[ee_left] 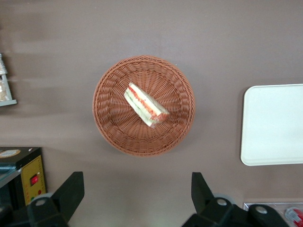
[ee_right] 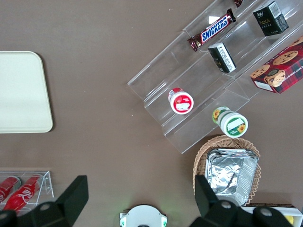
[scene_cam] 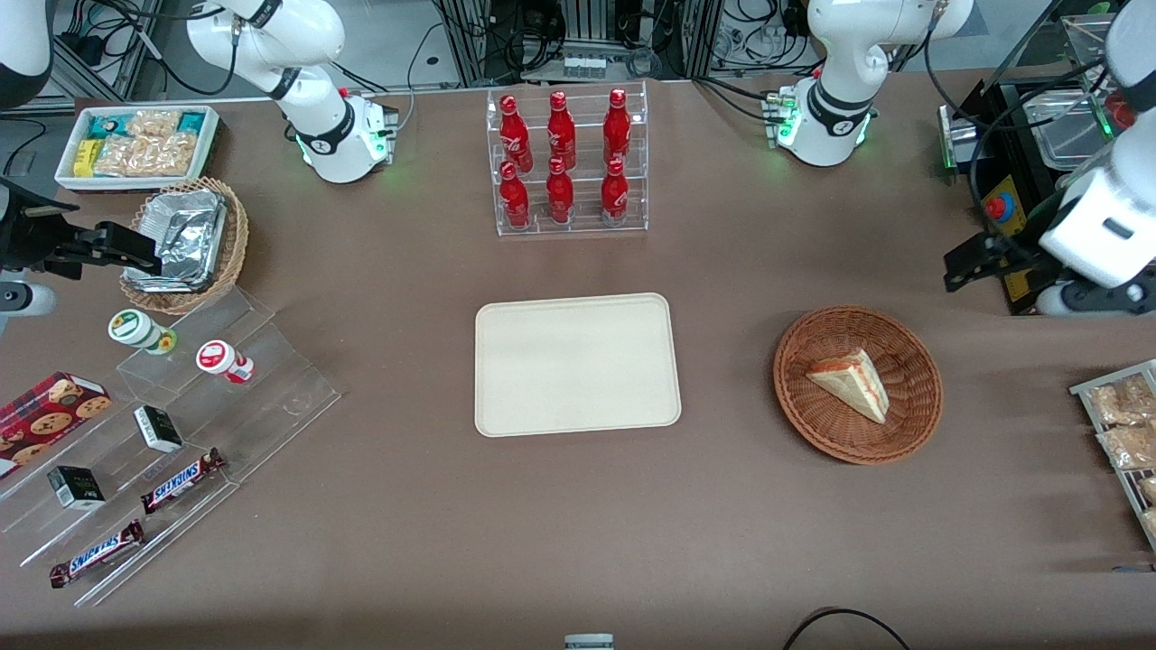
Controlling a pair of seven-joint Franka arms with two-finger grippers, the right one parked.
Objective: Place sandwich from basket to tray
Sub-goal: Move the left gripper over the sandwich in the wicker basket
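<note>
The sandwich (scene_cam: 853, 384) (ee_left: 144, 105), a pale wedge with red-orange and green filling at its edge, lies in the round reddish-brown wicker basket (scene_cam: 917, 361) (ee_left: 113, 127). The cream-beige tray (scene_cam: 576, 364) (ee_left: 274, 125) sits bare on the brown table beside the basket, toward the parked arm's end. My left gripper (scene_cam: 971, 262) (ee_left: 136, 191) hangs high above the table, farther from the front camera than the basket and a little toward the working arm's end. It is open, its black fingers (ee_left: 71, 189) wide apart with only bare table between them.
A clear rack of red bottles (scene_cam: 567, 162) stands farther from the front camera than the tray. Bagged snacks (scene_cam: 1124, 433) and a black box with a red button (scene_cam: 998, 208) sit at the working arm's end. A stepped acrylic stand (scene_cam: 181, 424) and foil-tray basket (scene_cam: 185, 239) are at the parked arm's end.
</note>
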